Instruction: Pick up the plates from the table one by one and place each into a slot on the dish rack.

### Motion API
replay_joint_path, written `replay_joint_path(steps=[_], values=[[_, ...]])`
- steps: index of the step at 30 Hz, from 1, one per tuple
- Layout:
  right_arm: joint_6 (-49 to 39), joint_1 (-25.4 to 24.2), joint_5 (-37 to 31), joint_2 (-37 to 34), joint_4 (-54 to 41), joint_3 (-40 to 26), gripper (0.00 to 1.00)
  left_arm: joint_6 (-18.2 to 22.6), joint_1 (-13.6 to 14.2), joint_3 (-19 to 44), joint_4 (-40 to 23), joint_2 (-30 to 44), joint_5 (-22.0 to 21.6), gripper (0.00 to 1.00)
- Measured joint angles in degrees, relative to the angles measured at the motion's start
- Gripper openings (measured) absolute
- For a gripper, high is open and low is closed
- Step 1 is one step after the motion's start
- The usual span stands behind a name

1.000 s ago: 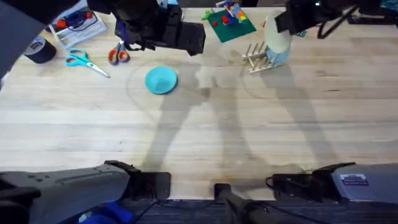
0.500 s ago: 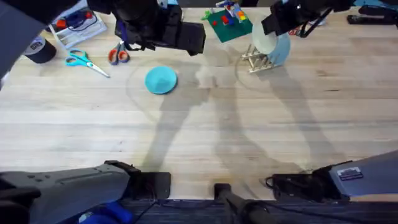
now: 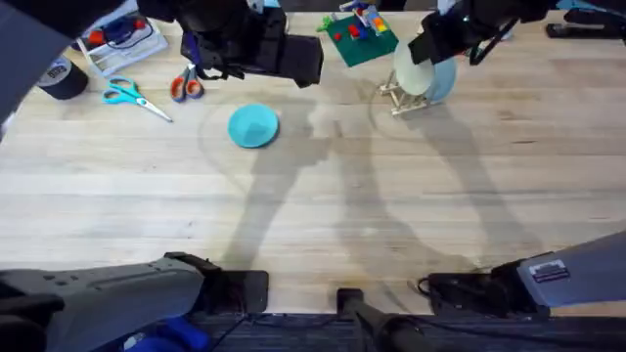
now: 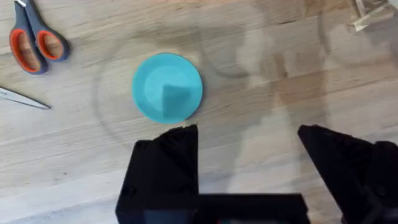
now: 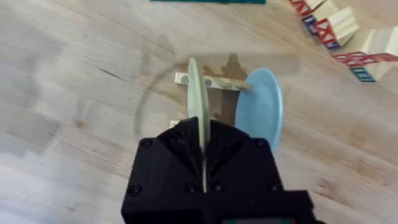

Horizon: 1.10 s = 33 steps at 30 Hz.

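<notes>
My right gripper (image 3: 430,49) is shut on the pale yellow plate (image 3: 410,74), holding it on edge over the dish rack (image 3: 395,97). In the right wrist view this yellow plate (image 5: 195,102) stands upright between my fingers, with its far edge down among the rack's pegs (image 5: 217,81). A light blue plate (image 5: 261,109) stands in the rack right beside it. The teal plate (image 3: 253,126) lies flat on the table (image 3: 313,225), left of centre. My left gripper (image 4: 249,152) hovers open above the table, just short of the teal plate (image 4: 168,87).
A green baseplate with blocks (image 3: 360,37) lies behind the rack. Two pairs of scissors (image 3: 137,96) (image 3: 186,86), a black roll (image 3: 62,78) and a white basket (image 3: 122,39) sit at the far left. Wooden blocks (image 5: 329,22) lie beyond the rack.
My right gripper has carried the yellow plate left and down onto the rack, beside the light blue plate. The left arm and the teal plate have not moved.
</notes>
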<state>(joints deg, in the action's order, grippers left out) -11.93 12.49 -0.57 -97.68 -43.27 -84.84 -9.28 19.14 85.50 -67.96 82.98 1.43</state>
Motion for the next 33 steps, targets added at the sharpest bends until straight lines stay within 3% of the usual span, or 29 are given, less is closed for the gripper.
replay_joint_path(steps=[25,33], values=[[0.81,0.0,1.06,-5.89,-0.46,-0.2,0.032,0.0,0.0,0.0,0.0,0.0,-0.02,0.98],[1.19,0.0,1.46,-5.89,-0.04,-0.2,0.422,0.0,0.0,0.0,0.0,0.0,-0.02,0.981]])
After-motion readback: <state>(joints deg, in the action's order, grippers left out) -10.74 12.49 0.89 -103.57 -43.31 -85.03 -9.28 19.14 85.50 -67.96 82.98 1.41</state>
